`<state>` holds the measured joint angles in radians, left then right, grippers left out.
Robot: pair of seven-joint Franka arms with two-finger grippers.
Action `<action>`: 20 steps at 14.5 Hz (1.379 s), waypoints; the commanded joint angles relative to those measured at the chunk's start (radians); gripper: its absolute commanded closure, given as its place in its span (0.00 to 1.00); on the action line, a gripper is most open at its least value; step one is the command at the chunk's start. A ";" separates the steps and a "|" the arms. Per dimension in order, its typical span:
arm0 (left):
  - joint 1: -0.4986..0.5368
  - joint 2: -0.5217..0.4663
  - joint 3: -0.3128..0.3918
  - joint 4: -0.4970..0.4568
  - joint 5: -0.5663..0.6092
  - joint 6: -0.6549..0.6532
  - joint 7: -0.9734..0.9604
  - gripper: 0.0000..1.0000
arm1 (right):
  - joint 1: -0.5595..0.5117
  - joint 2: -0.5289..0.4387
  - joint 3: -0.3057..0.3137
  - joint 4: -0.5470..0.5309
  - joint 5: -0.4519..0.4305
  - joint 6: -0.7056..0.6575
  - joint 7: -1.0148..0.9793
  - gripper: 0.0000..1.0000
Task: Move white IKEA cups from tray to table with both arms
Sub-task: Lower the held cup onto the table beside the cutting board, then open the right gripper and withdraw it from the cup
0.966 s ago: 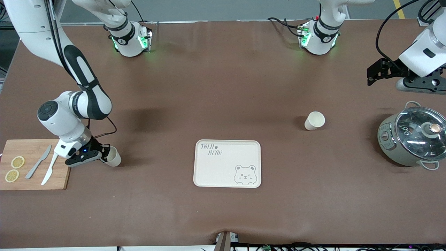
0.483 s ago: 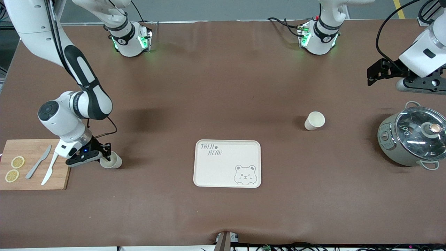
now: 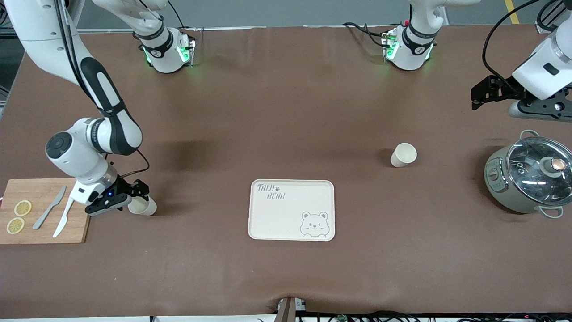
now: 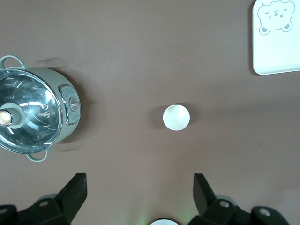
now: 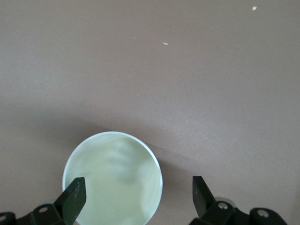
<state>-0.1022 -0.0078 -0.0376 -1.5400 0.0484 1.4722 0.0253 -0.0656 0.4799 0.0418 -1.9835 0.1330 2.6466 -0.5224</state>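
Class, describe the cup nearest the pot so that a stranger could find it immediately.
Start at the grey-green pot with its glass lid. Beside it, toward the table's middle, a white cup stands alone on bare tabletop. The other cup sits by the cutting board, under the right gripper.

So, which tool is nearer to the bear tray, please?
The right tool: it is low at the cup beside the cutting board, toward the right arm's end from the bear tray. The left tool waits high above the table.

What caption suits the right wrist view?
Open right hand poised over a white cup standing on the brown table.
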 commanded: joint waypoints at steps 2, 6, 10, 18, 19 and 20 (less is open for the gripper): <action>0.003 0.011 0.001 0.028 0.011 -0.023 0.021 0.00 | -0.010 -0.009 0.000 0.144 0.028 -0.224 -0.030 0.00; 0.003 0.011 0.002 0.029 0.010 -0.023 0.022 0.00 | -0.017 -0.012 -0.007 0.273 0.022 -0.420 -0.025 0.00; 0.004 0.011 0.004 0.031 0.008 -0.021 0.024 0.00 | -0.019 -0.021 -0.014 0.449 0.011 -0.712 0.049 0.00; 0.004 0.011 0.005 0.032 0.007 -0.018 0.024 0.00 | -0.049 -0.302 -0.020 0.528 -0.065 -1.189 0.260 0.00; 0.004 0.012 0.005 0.032 0.005 -0.016 0.024 0.00 | -0.065 -0.343 -0.022 0.528 -0.067 -1.226 0.287 0.00; 0.004 0.014 0.005 0.034 0.004 -0.015 0.025 0.00 | -0.080 -0.378 -0.023 0.528 -0.070 -1.246 0.291 0.00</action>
<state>-0.0996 -0.0070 -0.0345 -1.5352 0.0484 1.4722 0.0253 -0.1112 0.1899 0.0105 -1.4253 0.0753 1.4381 -0.2688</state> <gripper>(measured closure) 0.000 0.000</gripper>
